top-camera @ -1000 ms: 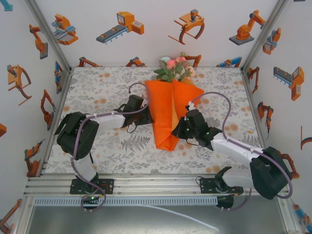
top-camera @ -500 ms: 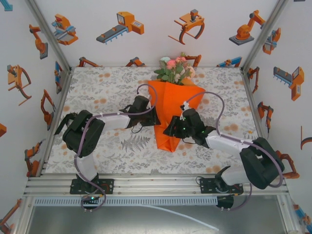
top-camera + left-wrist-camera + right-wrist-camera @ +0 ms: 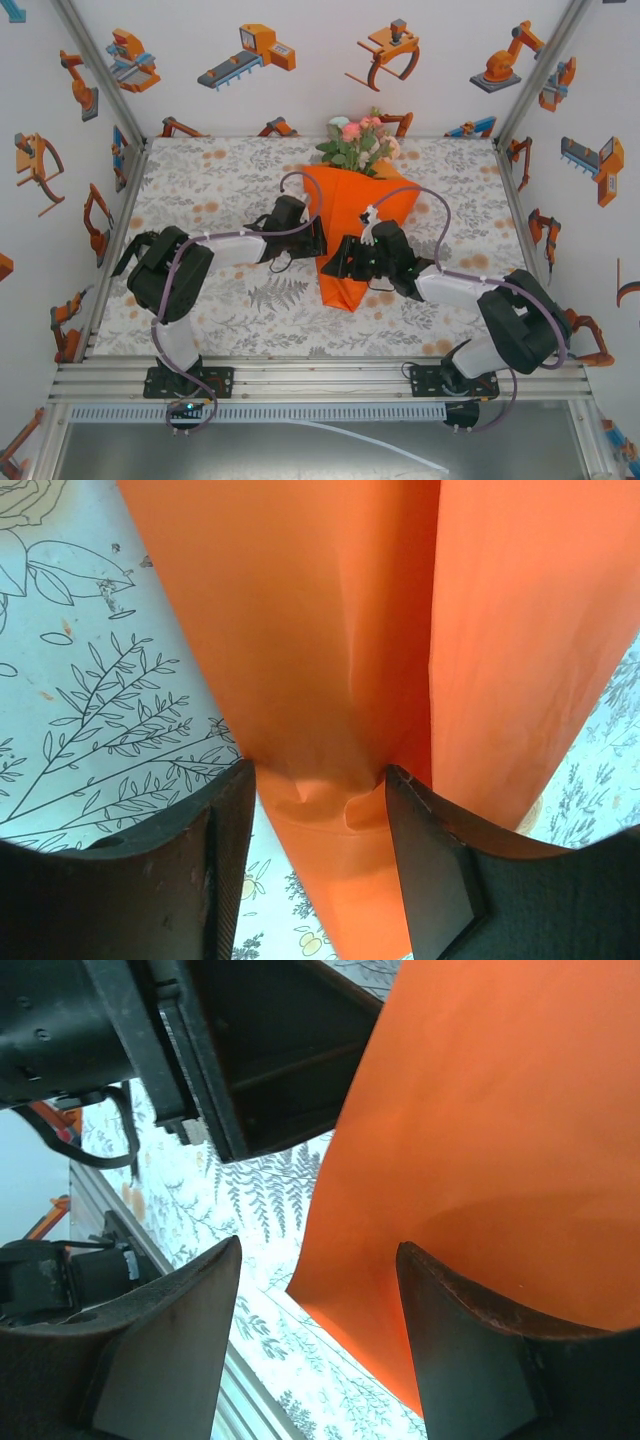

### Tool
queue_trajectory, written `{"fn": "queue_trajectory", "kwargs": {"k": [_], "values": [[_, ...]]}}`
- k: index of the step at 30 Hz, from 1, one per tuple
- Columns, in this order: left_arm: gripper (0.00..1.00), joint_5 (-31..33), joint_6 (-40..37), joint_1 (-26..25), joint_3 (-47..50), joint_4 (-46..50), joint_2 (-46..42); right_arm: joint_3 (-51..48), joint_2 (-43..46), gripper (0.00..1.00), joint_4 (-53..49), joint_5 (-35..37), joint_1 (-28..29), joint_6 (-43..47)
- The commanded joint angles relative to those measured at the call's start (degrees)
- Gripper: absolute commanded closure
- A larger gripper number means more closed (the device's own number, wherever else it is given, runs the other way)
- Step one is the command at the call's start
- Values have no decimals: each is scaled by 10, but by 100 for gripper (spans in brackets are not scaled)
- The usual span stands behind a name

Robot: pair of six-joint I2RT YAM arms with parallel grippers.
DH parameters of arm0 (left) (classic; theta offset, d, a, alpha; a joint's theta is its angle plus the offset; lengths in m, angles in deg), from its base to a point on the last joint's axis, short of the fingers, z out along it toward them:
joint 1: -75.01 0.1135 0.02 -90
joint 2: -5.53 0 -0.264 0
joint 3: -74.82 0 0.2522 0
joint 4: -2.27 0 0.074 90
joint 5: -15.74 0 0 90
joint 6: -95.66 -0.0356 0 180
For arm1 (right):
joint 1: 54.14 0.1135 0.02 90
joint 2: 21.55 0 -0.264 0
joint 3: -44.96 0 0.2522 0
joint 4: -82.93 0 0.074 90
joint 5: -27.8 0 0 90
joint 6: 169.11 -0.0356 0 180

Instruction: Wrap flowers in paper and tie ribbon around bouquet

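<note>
Two end effectors work the narrow half of the bouquet (image 3: 352, 225). It lies on the bench (image 3: 200, 180) between the arms, with its pointed end toward the bases and the flowers (image 3: 358, 140) spilling out at the far, wide end.

The left end effector (image 3: 320, 780) has its fingers (image 3: 150, 880) pressed against either side of a fold of the paper (image 3: 330, 600). The sheet puckers between them, so it looks clamped on the paper, though the wrist view is too close to judge how firm the hold is. The right end effector (image 3: 318, 1260) stands with its jaws apart and the paper's lower edge just beyond them, seemingly untouched.

That paper should handle as light, thin and springy — it creases where pinched and probably wants to unroll or slide on itself. It is best taken low on the cone, across the overlap where the layers double up — the blooms are fragile and better left alone.
</note>
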Motion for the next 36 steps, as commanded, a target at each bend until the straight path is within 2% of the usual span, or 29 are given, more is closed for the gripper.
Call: {"fn": "queue_trajectory", "kwargs": {"k": [1, 11, 15, 19, 26, 29, 32, 36], "values": [[46, -17, 20, 7, 7, 4, -26, -15, 17, 40, 44, -22, 3, -5], [43, -19, 23, 20, 12, 19, -70, -44, 16, 57, 51, -17, 3, -24], [43, -25, 23, 20, 17, 18, -83, -36, 7, 55, 52, -29, 2, -22], [44, -67, 30, 20, 27, 6, -110, -35, 1, 53, 52, -20, 2, -21], [44, -27, 44, 19, 61, 22, -181, -25, -20, 53, 56, -37, 2, -20], [44, -72, 59, 18, 44, -7, -160, -29, -30, 52, 73, -45, 2, -24], [50, -128, 102, 10, 19, -53, -96, -28, -38, 51, 82, -57, 2, -27], [57, -136, 128, -7, -2, -81, -29, -26, -40, 51, 86, -63, 2, -27]]}}
